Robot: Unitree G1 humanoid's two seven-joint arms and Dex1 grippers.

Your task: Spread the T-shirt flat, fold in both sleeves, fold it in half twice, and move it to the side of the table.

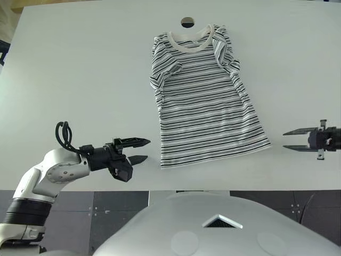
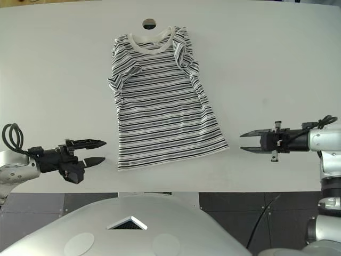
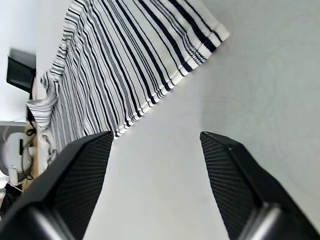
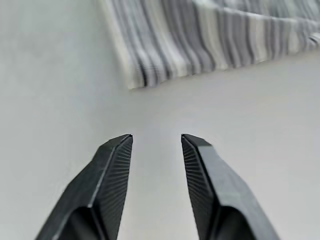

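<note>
pose: left end effector open, empty, over worktop beside the left hem corner of the T-shirt | right end effector open, empty, near right hem corner | T-shirt flat mid-worktop, collar far side, touching neither | hole just beyond collar

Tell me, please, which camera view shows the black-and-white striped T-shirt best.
The right eye view: the whole black-and-white striped T-shirt lies in frame, collar to hem. The left eye view shows the same. The left wrist view catches one hem corner and side edge; the right wrist view, the other hem corner.
</note>
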